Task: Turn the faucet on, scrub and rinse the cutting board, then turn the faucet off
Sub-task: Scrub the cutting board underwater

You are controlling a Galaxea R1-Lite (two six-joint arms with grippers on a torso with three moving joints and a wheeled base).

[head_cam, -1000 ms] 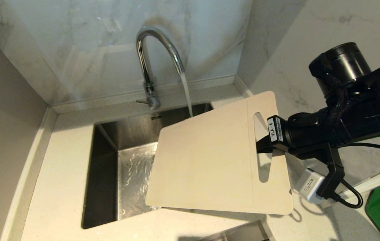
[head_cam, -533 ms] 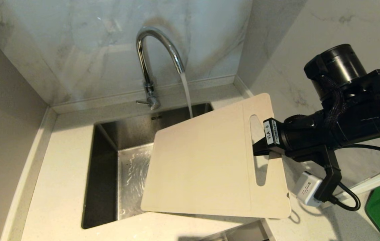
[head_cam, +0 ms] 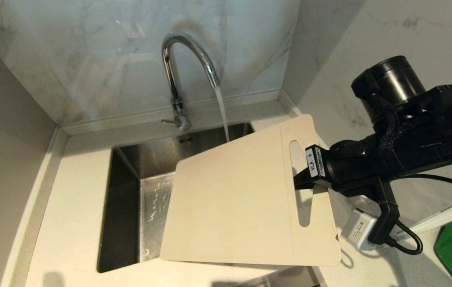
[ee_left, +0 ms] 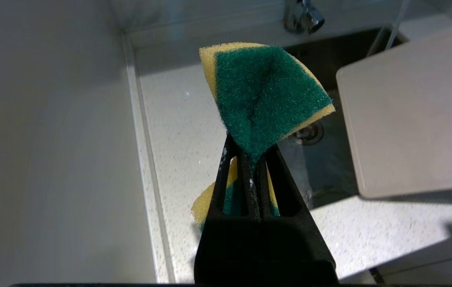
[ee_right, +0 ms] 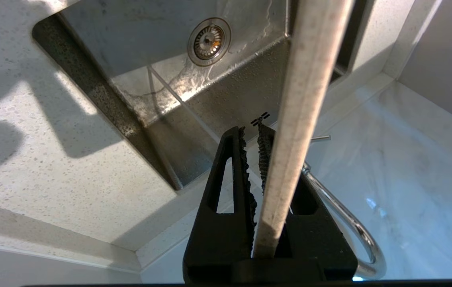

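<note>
Right hand (head_cam: 303, 179) pinches the large thin cream-white plastic cutting board (head_cam: 241, 199) at its slot-handle end, holding it tilted above the steel sink (head_cam: 130, 191), its far edge near the running stream. Left hand (ee_left: 253, 167), outside the head view, is pressed together on a green-and-yellow scrubbing sponge (ee_left: 263, 91), with the board just beyond it. Farther off, the tall chrome gooseneck faucet (head_cam: 178, 71) pours water. Judging by this, the scrub step is in hand; next the sponge must reach the board's face.
</note>
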